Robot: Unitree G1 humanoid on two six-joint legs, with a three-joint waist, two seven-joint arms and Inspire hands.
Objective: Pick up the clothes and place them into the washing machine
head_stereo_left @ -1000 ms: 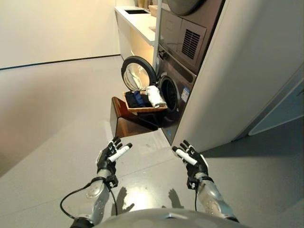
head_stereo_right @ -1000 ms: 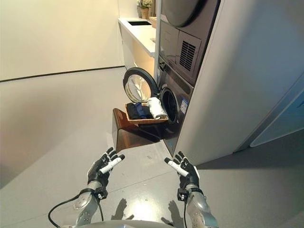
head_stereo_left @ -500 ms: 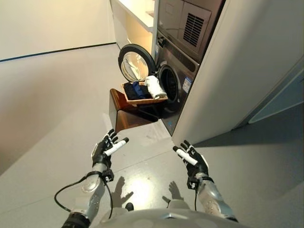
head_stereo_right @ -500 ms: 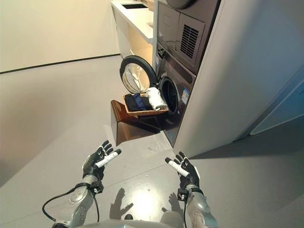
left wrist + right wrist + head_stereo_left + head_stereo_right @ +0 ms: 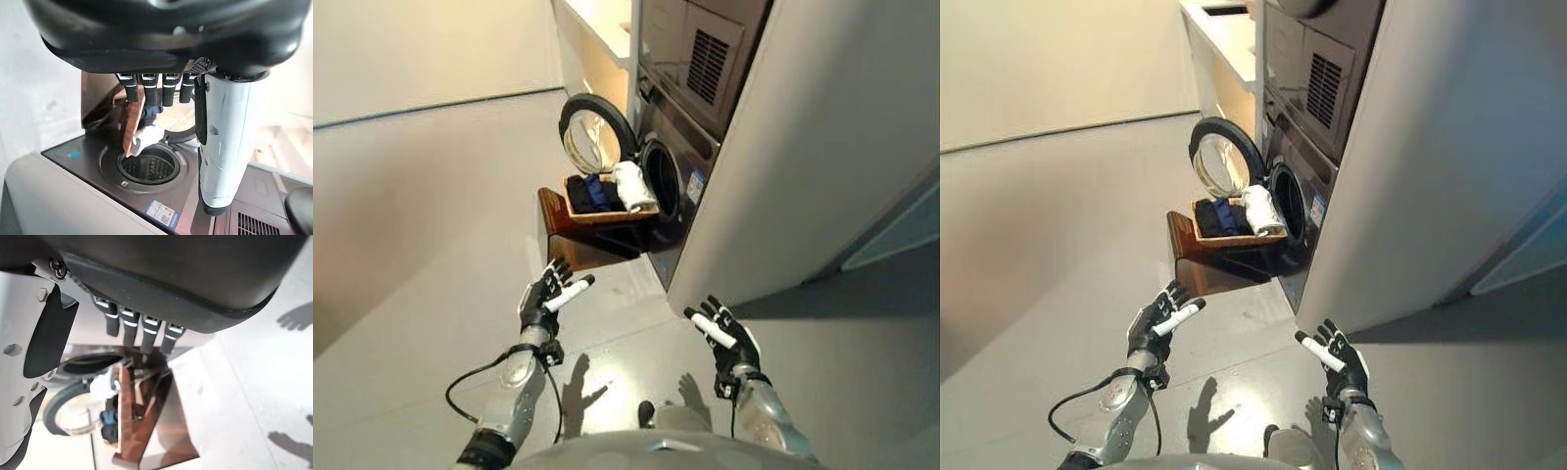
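Note:
A shallow wicker basket (image 5: 607,215) rests on a low dark brown box (image 5: 570,240) beside the washing machine (image 5: 677,171). It holds dark blue clothes (image 5: 589,193) and a white cloth (image 5: 632,186) at the end nearest the drum opening (image 5: 660,180). The machine's round door (image 5: 595,132) stands open. My left hand (image 5: 548,296) and right hand (image 5: 724,335) are both open and empty, held up over the floor well short of the basket. The basket and white cloth also show in the left wrist view (image 5: 145,134).
A white cabinet wall (image 5: 822,147) stands right of the machine. A second appliance (image 5: 700,49) is stacked above the washer. A white counter (image 5: 597,24) runs along the back. Grey floor (image 5: 421,215) spreads to the left.
The camera has shifted and the scene sits slightly differently in view. My left hand has risen a little toward the box. The basket and clothes have not moved.

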